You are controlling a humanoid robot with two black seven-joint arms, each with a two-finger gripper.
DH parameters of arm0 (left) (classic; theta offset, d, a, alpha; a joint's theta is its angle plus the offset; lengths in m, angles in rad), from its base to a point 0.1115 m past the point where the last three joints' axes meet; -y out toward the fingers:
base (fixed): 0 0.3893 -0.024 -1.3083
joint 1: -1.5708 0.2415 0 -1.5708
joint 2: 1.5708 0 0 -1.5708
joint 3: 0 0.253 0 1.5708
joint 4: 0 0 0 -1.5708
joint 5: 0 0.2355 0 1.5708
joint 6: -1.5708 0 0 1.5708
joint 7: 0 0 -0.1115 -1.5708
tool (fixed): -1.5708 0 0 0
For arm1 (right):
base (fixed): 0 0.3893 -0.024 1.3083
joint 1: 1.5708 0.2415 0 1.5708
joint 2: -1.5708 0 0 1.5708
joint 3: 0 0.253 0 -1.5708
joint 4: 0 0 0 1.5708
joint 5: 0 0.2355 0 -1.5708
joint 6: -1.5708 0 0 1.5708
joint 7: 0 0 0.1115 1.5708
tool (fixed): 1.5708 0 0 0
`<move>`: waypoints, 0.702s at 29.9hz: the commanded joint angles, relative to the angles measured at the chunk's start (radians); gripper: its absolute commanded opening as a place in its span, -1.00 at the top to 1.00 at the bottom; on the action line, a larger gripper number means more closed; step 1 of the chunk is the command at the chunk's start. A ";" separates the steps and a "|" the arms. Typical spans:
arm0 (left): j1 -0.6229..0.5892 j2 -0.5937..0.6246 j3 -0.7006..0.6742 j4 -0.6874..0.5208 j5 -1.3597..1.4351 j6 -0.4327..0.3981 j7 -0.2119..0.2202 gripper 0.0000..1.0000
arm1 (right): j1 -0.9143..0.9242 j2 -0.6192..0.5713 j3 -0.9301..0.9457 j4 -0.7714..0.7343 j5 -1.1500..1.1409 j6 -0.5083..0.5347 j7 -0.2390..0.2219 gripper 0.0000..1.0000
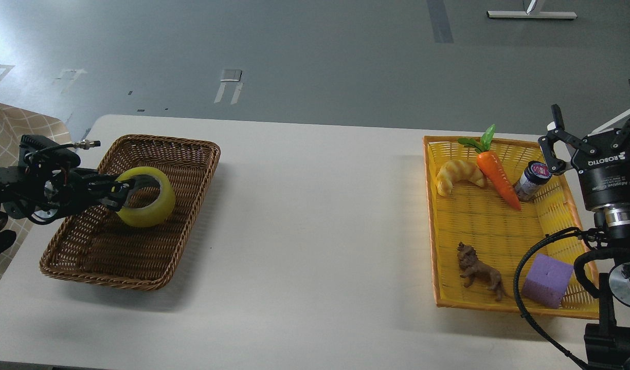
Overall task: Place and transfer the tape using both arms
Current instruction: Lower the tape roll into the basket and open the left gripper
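The yellow tape roll [158,208] with its grey-white core is low inside the brown wicker basket [191,169] at the table's left. My left gripper [120,191] reaches in from the left and is shut on the roll's left rim, one finger inside the core. I cannot tell whether the roll touches the basket floor. My right gripper [595,123] is open and empty, fingers pointing up, beside the far right corner of the yellow tray [431,216].
The yellow tray holds a toy croissant [459,174], a carrot [496,177], a small jar [532,180], a brown lion figure [479,271] and a purple foam cube [547,280]. A checked cloth [6,128] lies off the table's left edge.
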 commanded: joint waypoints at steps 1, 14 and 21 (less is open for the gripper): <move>0.006 -0.007 0.009 0.022 0.000 0.005 -0.001 1.00 | 0.000 0.000 0.000 -0.001 0.000 0.000 0.000 -0.96; 0.009 -0.014 0.009 0.039 -0.017 0.005 -0.004 -0.02 | 0.000 0.000 0.000 -0.005 0.000 0.000 0.000 -0.96; 0.008 -0.010 0.009 0.038 -0.063 -0.003 -0.006 -0.65 | -0.007 0.000 0.000 -0.005 0.005 0.000 -0.001 -0.96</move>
